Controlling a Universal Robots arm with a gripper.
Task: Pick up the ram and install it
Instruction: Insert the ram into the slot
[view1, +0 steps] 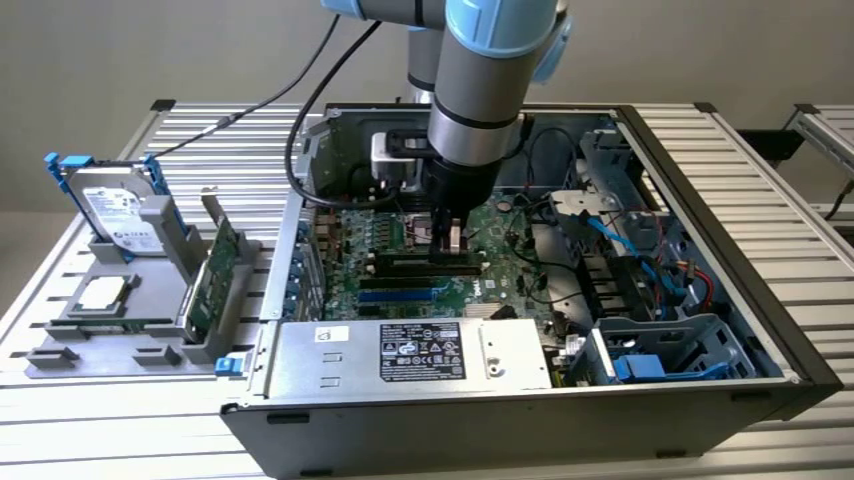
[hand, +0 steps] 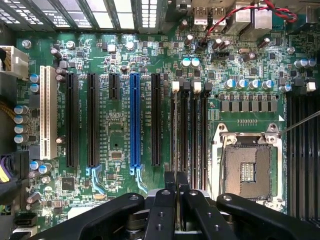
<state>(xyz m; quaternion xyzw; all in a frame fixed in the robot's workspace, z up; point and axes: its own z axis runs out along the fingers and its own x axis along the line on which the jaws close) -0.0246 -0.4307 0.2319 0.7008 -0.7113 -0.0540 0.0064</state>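
Now | hand (hand: 176, 186) clenched on the ram (hand: 175, 167) | just above memory slots (hand: 198, 130)

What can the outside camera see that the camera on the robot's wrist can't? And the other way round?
The exterior view gives the grey arm, the hard drive and green expansion card standing in a holder beside the computer case, and the power supply. The wrist view gives close detail: the blue slot, the white slot and the empty processor socket. Both share the green motherboard, its black memory slots and the shut gripper above them.
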